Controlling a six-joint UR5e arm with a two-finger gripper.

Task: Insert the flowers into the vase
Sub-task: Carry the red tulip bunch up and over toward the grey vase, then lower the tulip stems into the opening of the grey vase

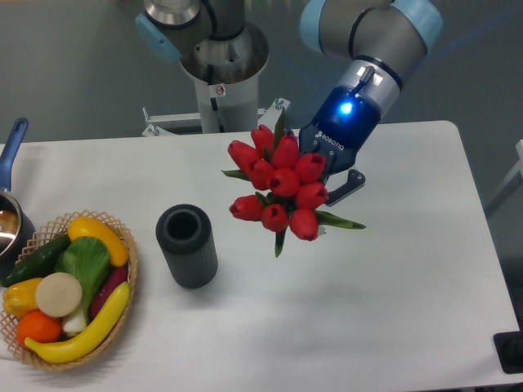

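The flowers are being held up above the table by the gripper, whose jaws are clenched on the stems behind the red buds; the stems themselves are being hidden by the blooms, and only one dark finger is being shown at the bunch's right edge. A blue light is being shown on the gripper's body. The buds are being turned toward the camera, with green leaves being spread out to the left, to the right and downward.

The vase is being left standing upright on the table, its round mouth open and empty. Relative to the vase, the flowers are being kept up and to the right, apart from it and not over its mouth. To the left of the vase, near it but not touching, a basket of vegetables is being kept on the table. Farther left of the vase, at the picture's edge, a pot with a blue handle is being partly shown.
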